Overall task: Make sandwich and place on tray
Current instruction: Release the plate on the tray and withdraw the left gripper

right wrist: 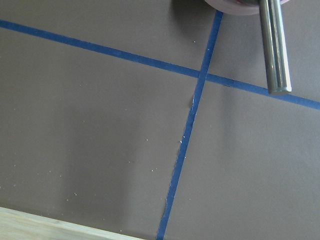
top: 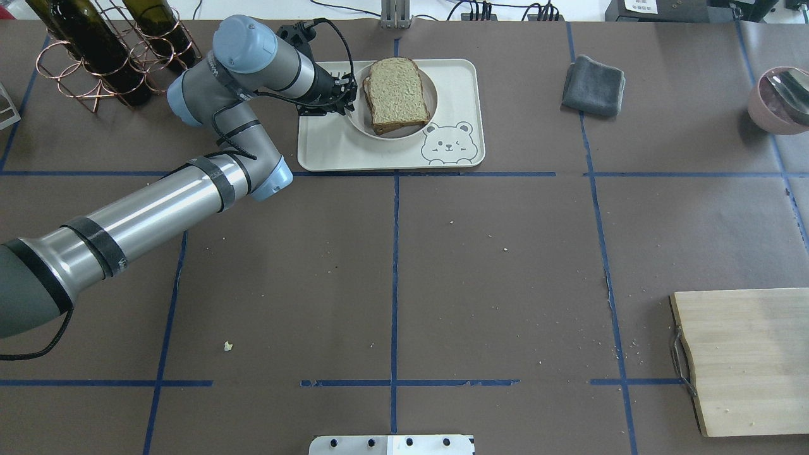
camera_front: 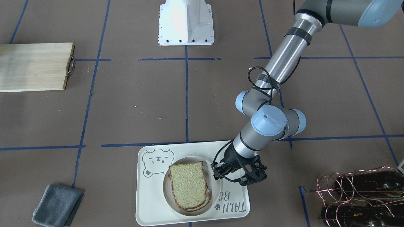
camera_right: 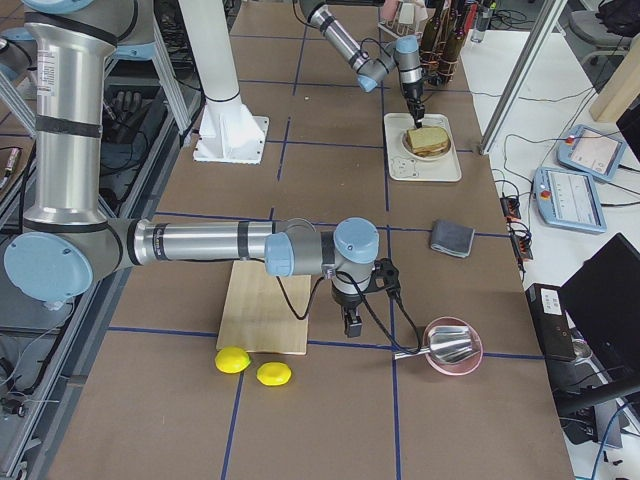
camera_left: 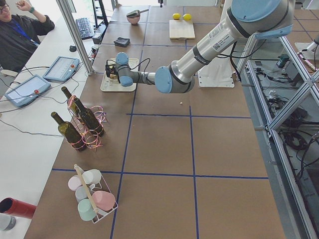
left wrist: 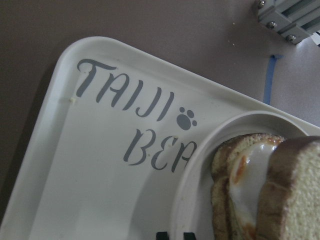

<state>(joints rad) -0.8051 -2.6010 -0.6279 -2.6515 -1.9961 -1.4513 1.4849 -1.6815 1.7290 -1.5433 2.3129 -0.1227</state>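
Overhead exterior: sandwich beside left tool

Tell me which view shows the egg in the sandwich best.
The left wrist view: the egg shows white and orange inside the sandwich, seen edge-on. Overhead and front-facing show mostly the top slice; in the side views the sandwich is too small to tell.
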